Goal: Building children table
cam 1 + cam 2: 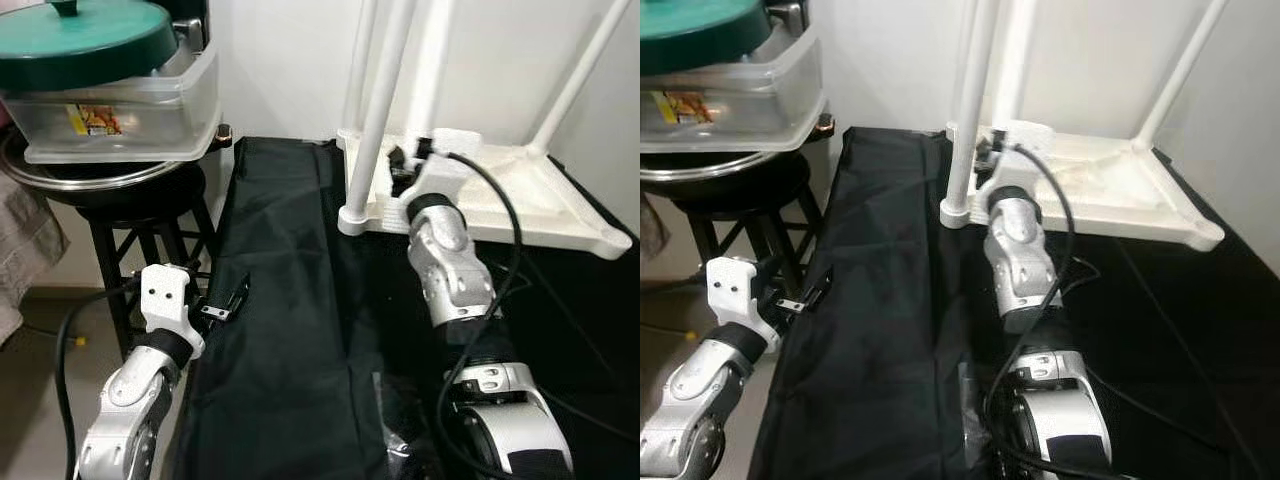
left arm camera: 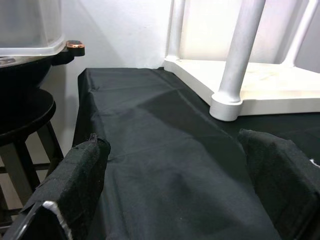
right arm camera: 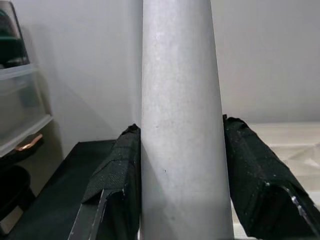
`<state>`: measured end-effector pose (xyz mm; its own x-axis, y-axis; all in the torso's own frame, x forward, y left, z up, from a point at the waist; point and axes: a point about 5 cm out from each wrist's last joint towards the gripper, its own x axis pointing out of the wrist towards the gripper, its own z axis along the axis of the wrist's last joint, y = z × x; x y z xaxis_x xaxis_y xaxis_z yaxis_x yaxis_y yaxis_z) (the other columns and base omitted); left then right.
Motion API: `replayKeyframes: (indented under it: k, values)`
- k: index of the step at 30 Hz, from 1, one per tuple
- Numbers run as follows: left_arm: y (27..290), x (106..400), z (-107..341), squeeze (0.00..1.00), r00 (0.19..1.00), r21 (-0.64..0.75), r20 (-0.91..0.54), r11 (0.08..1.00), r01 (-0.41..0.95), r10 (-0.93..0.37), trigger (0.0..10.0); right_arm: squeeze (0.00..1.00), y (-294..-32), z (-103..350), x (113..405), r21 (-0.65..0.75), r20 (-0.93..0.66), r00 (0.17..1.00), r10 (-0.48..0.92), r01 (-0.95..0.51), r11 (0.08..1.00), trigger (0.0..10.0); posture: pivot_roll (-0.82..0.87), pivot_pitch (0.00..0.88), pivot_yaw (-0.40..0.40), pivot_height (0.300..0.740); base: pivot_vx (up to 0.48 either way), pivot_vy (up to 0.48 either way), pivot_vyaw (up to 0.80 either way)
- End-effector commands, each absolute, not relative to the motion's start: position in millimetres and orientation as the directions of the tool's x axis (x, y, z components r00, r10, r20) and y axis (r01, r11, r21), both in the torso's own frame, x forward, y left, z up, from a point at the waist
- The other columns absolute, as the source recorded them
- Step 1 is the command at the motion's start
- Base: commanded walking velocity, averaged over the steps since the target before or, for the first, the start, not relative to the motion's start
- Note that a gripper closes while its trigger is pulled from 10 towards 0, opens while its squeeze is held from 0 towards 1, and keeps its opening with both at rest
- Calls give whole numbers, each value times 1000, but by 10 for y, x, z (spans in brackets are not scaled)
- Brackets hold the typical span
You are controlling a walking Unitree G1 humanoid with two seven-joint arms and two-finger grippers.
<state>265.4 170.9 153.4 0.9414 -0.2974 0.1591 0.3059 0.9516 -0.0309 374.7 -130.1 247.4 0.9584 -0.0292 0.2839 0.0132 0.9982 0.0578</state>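
Three white tubular legs rise from the upturned white plastic children's table, each with its long axis close to vertical and its free end pointing up out of view; the tabletop lies flat, underside up, on the black cloth-covered bench. The near-corner leg stands in a round socket at the table's front left corner. The right end effector is reached forward to that corner, its silver arm stretched out over the bench toward the table, and its two black padded fingers sit on either side of a separate loose leg, closed against it. The left end effector hovers at the bench's left edge, well short of the table, arm bent low, its two fingers spread wide with nothing between them. Left of the table, beyond the bench's edge, one black wooden stool carries one metal tray, one clear plastic tub and one green round lid.
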Motion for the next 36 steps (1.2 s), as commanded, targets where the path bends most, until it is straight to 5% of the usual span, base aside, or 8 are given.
replayKeyframes:
  k: [1,7,14,24,36]
  values:
    - [1754,2656,1568,0,940,-39,165,950,309,-299,10000,0,-1205,2513,3623,-56,370,926,72,-56,997,0,77,0,-88,740,0,0,0]
    - [1837,2666,1671,0,936,-86,206,948,307,-284,10000,0,-1153,2468,3387,-387,465,833,299,-112,915,0,71,0,-89,740,0,0,0]
    - [1802,2649,1662,0,933,-92,213,945,313,-289,10000,0,-1206,2465,3325,-441,524,807,272,-16,897,0,68,0,-87,740,0,0,0]
    - [1728,2604,1628,0,928,-124,205,932,341,-312,10000,0,-1030,2243,3211,-401,440,817,373,-193,896,0,69,0,-84,740,0,0,0]
    - [1769,2644,1907,0,888,-417,347,798,435,-302,10000,0,-907,1900,3015,-556,306,730,611,-384,737,0,62,0,-78,740,0,0,0]
